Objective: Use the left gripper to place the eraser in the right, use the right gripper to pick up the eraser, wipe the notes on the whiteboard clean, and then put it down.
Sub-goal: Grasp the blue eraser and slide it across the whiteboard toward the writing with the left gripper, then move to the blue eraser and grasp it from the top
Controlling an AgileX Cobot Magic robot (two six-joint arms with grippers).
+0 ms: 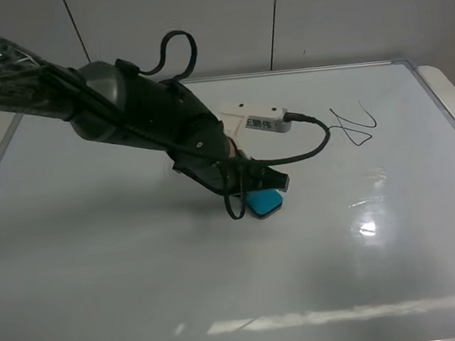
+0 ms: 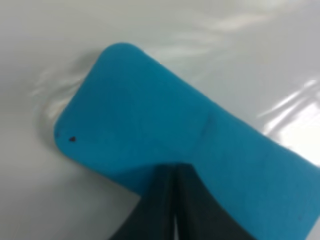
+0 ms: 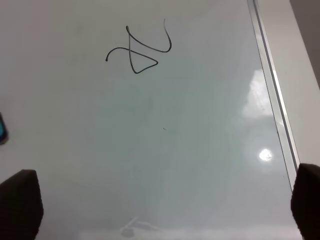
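Note:
The teal eraser (image 1: 264, 202) lies on or just above the whiteboard (image 1: 99, 267), near its middle. My left gripper (image 1: 268, 184) reaches in from the upper left and is shut on the eraser's edge. In the left wrist view the eraser (image 2: 150, 135) fills the frame, with the dark fingers (image 2: 192, 210) pressed together at its rim. The notes (image 1: 354, 126) are a black looping scribble to the right and farther back. The right wrist view shows the notes (image 3: 140, 50), a sliver of the eraser (image 3: 2, 132), and my right gripper (image 3: 160, 210) open above bare board. The right arm is out of the exterior view.
The board's silver frame (image 1: 452, 124) runs along the right side and also shows in the right wrist view (image 3: 270, 95). A white camera module (image 1: 259, 122) with a black cable (image 1: 318, 139) sits on the left arm's wrist. A grey panelled wall (image 1: 276, 17) stands behind.

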